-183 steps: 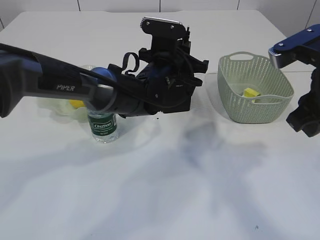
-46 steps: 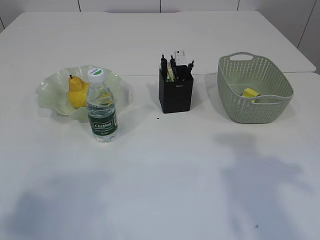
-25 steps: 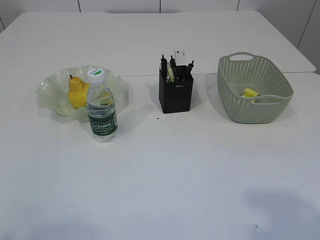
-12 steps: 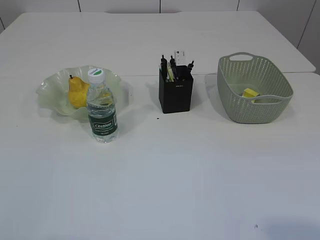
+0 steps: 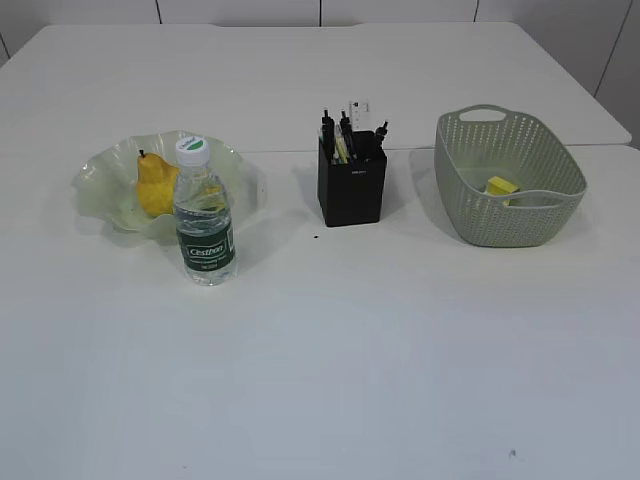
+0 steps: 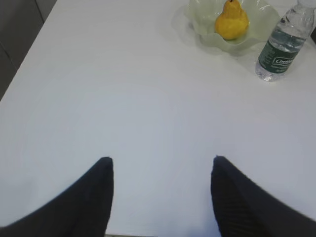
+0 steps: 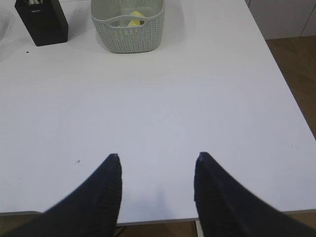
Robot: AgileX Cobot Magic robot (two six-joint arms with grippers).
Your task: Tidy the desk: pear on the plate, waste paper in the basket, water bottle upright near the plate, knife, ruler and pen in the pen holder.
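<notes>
— Both arms have pulled back out of the exterior view since the earlier frames; where does everything sit on the desk (image 5: 330,340)?

— Pear (image 5: 155,184) lies in the ruffled plate (image 5: 100,185) at the left. Water bottle (image 5: 205,225) stands upright just in front of the plate, touching its rim or nearly so. Pen holder (image 5: 352,186) stands mid-desk with pens and the clear ruler (image 5: 359,108) sticking up. Yellow waste paper (image 5: 501,186) rests inside the basket (image 5: 505,225) on the right.

— And the grippers?

— Left gripper (image 6: 163,197) hangs over bare desk near its front edge, fingers well apart, holding nothing. Right gripper (image 7: 157,192) likewise: jaws parted, empty, far from the basket.
</notes>
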